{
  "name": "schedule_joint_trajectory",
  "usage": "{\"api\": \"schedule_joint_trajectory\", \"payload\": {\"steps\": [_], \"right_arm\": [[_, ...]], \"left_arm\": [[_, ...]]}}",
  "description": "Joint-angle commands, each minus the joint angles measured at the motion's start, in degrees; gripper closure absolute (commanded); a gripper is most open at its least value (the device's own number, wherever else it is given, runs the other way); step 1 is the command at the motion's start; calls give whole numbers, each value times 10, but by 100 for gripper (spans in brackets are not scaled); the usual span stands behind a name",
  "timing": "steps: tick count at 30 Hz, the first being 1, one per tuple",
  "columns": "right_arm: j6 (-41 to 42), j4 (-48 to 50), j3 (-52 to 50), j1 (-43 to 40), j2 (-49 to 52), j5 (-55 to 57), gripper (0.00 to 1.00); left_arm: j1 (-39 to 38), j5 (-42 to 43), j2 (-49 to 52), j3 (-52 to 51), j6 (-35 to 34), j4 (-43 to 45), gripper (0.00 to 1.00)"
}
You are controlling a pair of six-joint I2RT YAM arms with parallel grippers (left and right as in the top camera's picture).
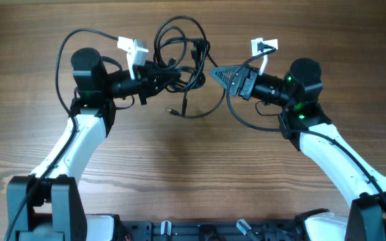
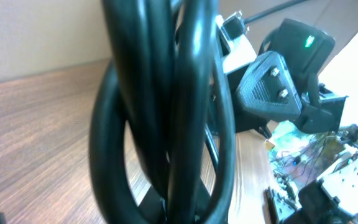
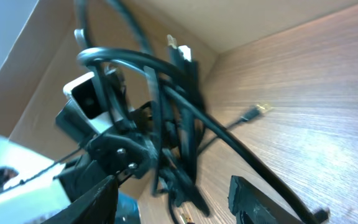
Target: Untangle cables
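**While one arm anchors the knot, the other lines up for a pull**

Because the knotted bundle of thin black cables (image 1: 191, 63) appears held up between the two arms rather than lying flat, the step in hand looks like the pulling-apart itself. One side anchors while the other seeks a strand to draw out. The bundle sits toward the far middle of the brown wood-grain table (image 1: 193, 174). One loose strand trails down above the surface, where its small metal-tipped plug end (image 3: 263, 109) hangs in the air, near the knot.

The black two-finger left gripper (image 1: 165, 72) is closed tight on the bundle from its side. Its wrist view is almost filled by cords crossing right before the lens, so which strand the fingers pinch cannot be told. The black, wedge-shaped right gripper (image 1: 213, 71) points at the knot from the opposite side with its jaws standing apart. In its wrist view the two fingers frame the tangle and nothing looks clamped between them; whether a tip touches a cord is unclear.

On my reading the knot is far from undone, since several cords cross and wrap one another close to the left gripper. The next move probably calls for the right gripper to pick a single strand — the one leading to the free plug seems easiest. It would close on that strand clear of the crossings and draw it slowly away from the anchored side. Catching two cords at once would likely tighten the knot.
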Motion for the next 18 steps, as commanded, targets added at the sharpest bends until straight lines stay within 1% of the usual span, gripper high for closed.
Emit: {"api": "schedule_joint_trajectory", "payload": {"steps": [1,3,5,7,8,9,11,14,16,18], "right_arm": [[-24,12,3,0,2,-31,42],[-3,38,3,0,2,-36,43],[33,84,3,0,2,-45,43],[66,128,3,4,2,-56,43],[70,147,3,9,2,-64,43],[70,146,3,9,2,-64,44],[68,138,3,7,2,-59,48],[71,136,3,2,2,-59,48],[94,97,3,1,2,-49,48],[110,62,3,1,2,-46,48]], "left_arm": [[0,-11,-6,2,98,-37,96],[0,-12,-6,2,98,-38,96],[-4,-12,-6,2,111,-38,96],[-21,-35,-5,2,113,-38,96],[-37,-60,-5,2,113,-38,96],[-49,-78,-5,2,115,-37,96],[-57,-78,-6,2,127,-38,96],[-49,-81,-6,2,125,-38,96],[-44,-134,-6,2,62,-30,96],[-48,-151,-6,2,22,-10,96]]}}
